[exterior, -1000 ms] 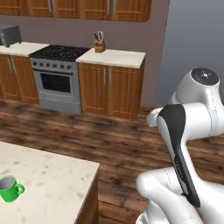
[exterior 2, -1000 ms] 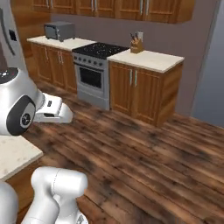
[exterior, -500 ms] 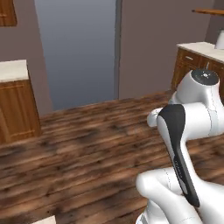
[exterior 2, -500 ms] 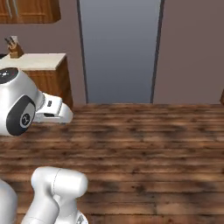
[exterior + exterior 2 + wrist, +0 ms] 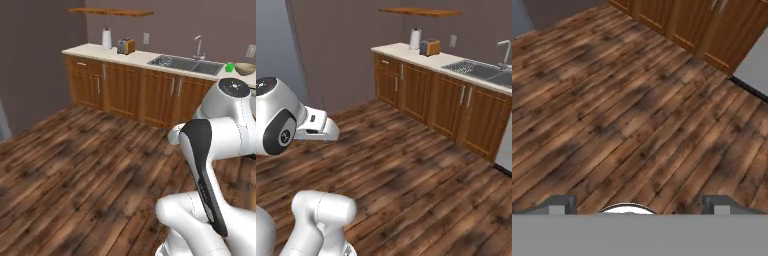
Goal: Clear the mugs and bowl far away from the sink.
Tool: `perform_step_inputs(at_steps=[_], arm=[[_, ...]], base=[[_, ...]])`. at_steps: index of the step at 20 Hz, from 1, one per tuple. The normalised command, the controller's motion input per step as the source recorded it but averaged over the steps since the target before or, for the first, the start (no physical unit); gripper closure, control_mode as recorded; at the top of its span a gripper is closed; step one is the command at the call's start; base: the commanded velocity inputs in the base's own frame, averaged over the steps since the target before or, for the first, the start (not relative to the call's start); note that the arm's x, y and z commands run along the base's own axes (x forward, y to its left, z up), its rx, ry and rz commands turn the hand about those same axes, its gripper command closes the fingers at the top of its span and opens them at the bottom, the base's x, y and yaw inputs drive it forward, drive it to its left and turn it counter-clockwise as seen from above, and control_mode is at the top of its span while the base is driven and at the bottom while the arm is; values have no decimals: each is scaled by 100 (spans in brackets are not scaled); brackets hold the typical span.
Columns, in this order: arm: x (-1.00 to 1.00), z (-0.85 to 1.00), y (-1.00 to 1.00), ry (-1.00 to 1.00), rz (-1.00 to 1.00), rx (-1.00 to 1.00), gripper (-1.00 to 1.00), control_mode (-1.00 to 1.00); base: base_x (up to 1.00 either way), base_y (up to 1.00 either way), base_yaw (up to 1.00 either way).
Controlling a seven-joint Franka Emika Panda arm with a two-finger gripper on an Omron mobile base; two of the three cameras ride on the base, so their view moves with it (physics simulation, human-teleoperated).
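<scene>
From behind the arm on its left, we look across the wooden floor (image 5: 75,165) toward the counter (image 5: 150,57) and sink (image 5: 187,63), well off. From its right we see that same cabinet run (image 5: 431,97). Our hand view faces steeply down, nearer the floorboards and cabinet doors (image 5: 707,30).

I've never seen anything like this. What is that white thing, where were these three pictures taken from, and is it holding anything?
It's a white robot arm on a driving base, in a computer-drawn kitchen. Two pictures come from cameras on the base, behind the arm on either side. The third looks down from the hand at the wooden floor; its two dark fingertips stand wide apart with nothing between them. Across the room, a counter holds the sink with its faucet, a green mug, a tan bowl, a toaster and a paper roll.
</scene>
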Motion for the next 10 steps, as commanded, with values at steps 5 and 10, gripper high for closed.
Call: perform_step_inputs(at_steps=[5,10], arm=[[0,0,0,0,0,0,-100,100],[0,0,0,0,0,0,-100,100]], base=[[21,0,-86],[92,-5,-48]])
